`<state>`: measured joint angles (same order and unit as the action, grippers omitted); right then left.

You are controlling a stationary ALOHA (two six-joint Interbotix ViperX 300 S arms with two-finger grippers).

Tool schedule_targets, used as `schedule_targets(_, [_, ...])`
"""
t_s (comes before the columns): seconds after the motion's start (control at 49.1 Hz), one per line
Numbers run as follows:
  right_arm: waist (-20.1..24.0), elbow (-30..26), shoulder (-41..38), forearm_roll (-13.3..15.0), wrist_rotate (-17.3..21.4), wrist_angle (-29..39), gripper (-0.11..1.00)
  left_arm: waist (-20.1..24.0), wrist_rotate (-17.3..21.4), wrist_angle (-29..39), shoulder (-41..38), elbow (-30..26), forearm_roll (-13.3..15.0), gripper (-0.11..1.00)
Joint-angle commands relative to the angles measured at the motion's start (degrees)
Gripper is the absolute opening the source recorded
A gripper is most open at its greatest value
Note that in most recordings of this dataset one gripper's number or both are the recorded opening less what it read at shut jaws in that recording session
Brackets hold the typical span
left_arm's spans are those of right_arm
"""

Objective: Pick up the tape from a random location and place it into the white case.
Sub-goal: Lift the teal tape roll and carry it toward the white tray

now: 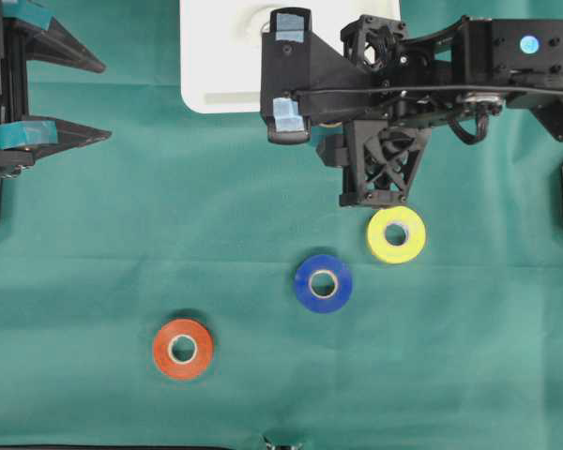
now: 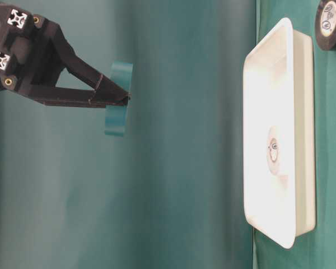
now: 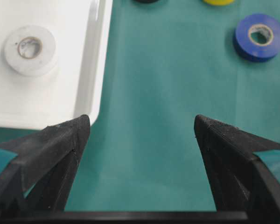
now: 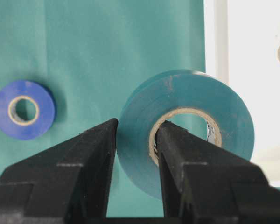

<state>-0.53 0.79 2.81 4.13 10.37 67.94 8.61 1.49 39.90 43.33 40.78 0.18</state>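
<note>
My right gripper [image 4: 135, 154] is clamped on a green tape roll [image 4: 186, 135]: one finger runs through the cardboard core and the other presses the outside of the roll, so the band of tape is pinched between them. That grip holds the roll on edge and hanging free of the cloth; from table level the roll [image 2: 118, 98] stands clear in the air, well short of the white case [image 2: 280, 134]. In the overhead view my right arm reaches across just beside the white case [image 1: 216, 66], with the gripper near its right edge. I judge this the carry stage: the roll is lifted, not yet released, and the next step is to bring it over the tray floor and let go.

A white tape roll [image 3: 30, 50] already lies flat inside the white case, so I should drop mine on bare floor beside it.

Further from the case, on the green cloth [image 1: 94, 244], lie a yellow roll [image 1: 396, 234], a blue roll [image 1: 323, 283] and, farthest off, an orange roll [image 1: 182, 349], all flat and apart.

My left gripper [image 3: 140, 126] hangs empty with its fingers spread wide, beside the case's near corner, out of the way.
</note>
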Motion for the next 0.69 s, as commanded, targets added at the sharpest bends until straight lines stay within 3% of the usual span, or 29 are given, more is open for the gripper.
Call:
schedule_targets(0.0, [0.09,-1.85,1.67,0.09,0.18,-0.26,0.28,0.18,-0.09,-0.35,0.00,-0.62,0.09,0.90])
schedule_targets(0.326, [-1.23,-1.85,1.67,3.43,0.00,-0.09,0.28,0.18,-0.09,-0.35,0.00,-0.70,0.09,0.90])
schedule_targets(0.672, [-8.96,-1.76,1.67,3.52,-2.64,-0.09,0.28,0.18,-0.09,-0.35,0.00,-0.62,0.09,0.90])
